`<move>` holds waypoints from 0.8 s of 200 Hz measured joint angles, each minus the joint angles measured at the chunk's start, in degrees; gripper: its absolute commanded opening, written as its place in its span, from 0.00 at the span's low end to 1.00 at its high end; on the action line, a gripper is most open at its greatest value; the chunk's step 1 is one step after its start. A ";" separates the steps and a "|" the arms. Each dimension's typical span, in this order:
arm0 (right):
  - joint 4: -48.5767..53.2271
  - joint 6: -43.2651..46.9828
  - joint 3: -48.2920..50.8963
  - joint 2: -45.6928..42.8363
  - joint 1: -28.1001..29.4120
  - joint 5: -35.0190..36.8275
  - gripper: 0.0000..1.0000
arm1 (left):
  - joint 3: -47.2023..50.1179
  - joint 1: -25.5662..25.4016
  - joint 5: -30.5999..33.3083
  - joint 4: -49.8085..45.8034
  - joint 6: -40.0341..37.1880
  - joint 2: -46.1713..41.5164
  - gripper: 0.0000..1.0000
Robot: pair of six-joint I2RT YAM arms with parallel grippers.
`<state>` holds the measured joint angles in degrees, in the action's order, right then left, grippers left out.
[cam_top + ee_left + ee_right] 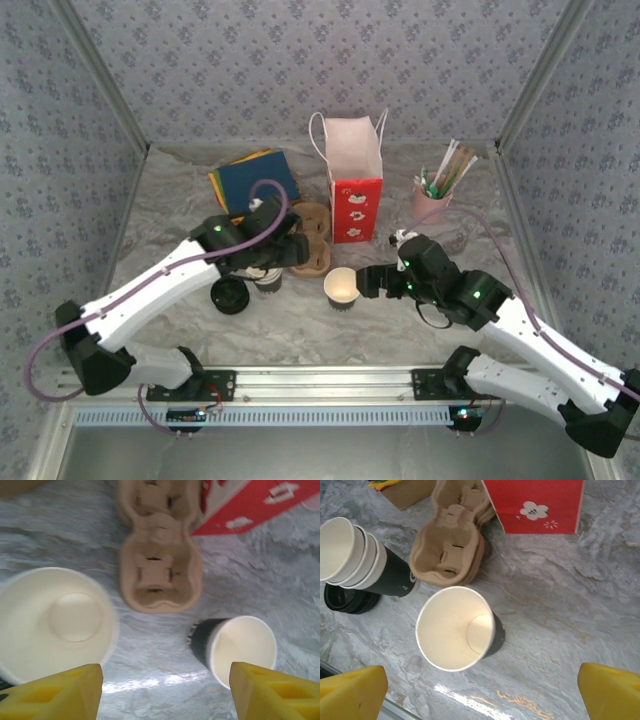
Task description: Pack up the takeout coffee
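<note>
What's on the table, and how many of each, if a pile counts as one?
Red paper bag: 1
Lone paper cup: 1
Stack of paper cups: 1
Pile of black lids: 1
Pile of cardboard cup carriers: 1
Pink pot of sticks: 1
Pile of coloured sheets: 1
Total: 7

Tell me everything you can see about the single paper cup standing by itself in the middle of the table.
The lone paper cup is small and disposable, cream inside with a dark outer wall and a thin rolled rim. It has no lid and looks empty, with its round bottom bare. It stands upright, mouth up, on the marbled table. It is nearer the arms than the cardboard cup carrier and to the right of the cup stack, apart from both. Only the table touches it.
</note>
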<state>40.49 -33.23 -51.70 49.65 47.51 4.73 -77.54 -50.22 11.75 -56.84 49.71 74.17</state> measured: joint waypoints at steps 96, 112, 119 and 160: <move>-6.67 2.89 -6.91 11.78 4.31 -0.24 1.00 | 14.91 22.38 2.40 -9.44 -1.03 -16.39 0.54; -7.58 3.17 -7.87 13.05 4.72 -0.55 1.00 | 17.62 24.55 1.51 -9.27 -1.73 -15.21 0.52; -7.85 3.28 -8.26 13.51 4.92 -0.72 1.00 | 18.95 25.33 1.09 -8.96 -1.99 -14.73 0.51; -8.46 3.98 -9.53 15.10 5.75 -0.96 1.00 | 26.23 30.05 -2.36 -6.01 -3.89 -13.66 0.44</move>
<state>32.03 -29.26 -61.23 64.75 53.25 3.77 -51.31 -20.16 9.39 -62.85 45.82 60.51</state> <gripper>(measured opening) 0.997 0.453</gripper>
